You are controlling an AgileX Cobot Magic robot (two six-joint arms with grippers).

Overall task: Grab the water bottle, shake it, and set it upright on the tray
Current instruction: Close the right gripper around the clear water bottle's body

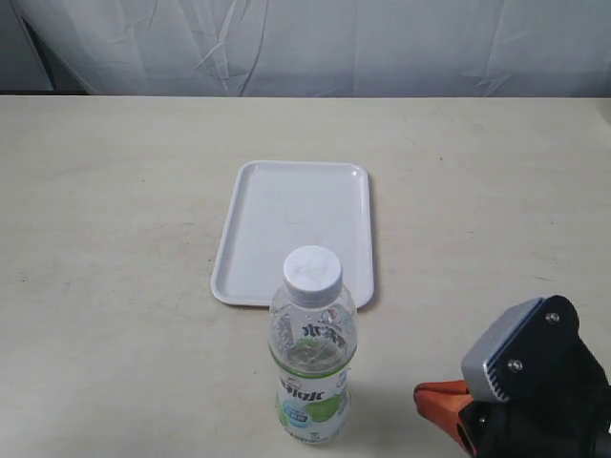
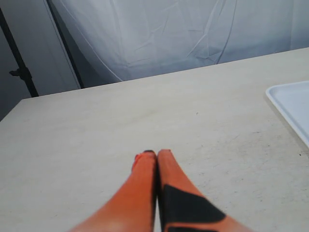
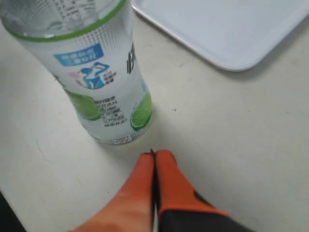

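The water bottle (image 1: 310, 348) stands upright on the table near the front edge, clear with a white cap and a green, white and blue label; the right wrist view shows the water bottle (image 3: 96, 72) from close up. Just behind it lies the flat white tray (image 1: 250, 272), with nothing on it. My right gripper (image 1: 423, 394) is low at the front right, a short way to the right of the bottle, its orange fingers pressed together; its tips (image 3: 155, 155) stop just short of the bottle's base. My left gripper (image 2: 156, 154) is shut and holds nothing, over bare table left of the tray (image 2: 294, 111).
A pale wooden table (image 1: 115, 239) fills the scene. A white cloth backdrop (image 1: 315, 43) hangs along its far edge. A dark stand (image 2: 19, 72) shows at the left in the left wrist view.
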